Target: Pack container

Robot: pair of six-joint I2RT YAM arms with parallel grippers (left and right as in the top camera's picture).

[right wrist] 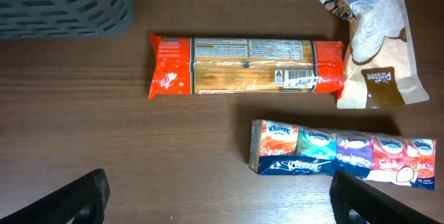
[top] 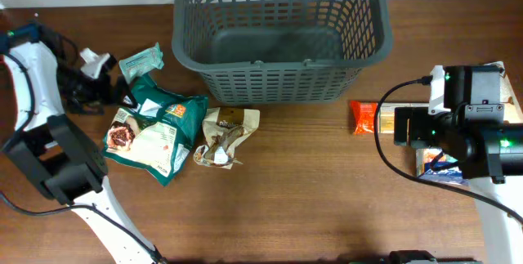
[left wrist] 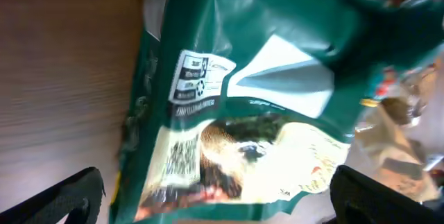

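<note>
My left arm: white shell links, black joint blocks, thin black cable along the lower link. My right arm: black housings, white cap, green lights lit, black cable looping alongside. My fingers, both wrists: matte black, blunt, wedge-shaped.

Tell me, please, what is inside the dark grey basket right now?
Only the bare floor of the basket shows in the overhead view; no packet lies on it. Its far edge runs out of the picture, so that strip cannot be checked.

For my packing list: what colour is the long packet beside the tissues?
The long packet is orange-red, tan in the middle; clearest in right wrist view.
</note>
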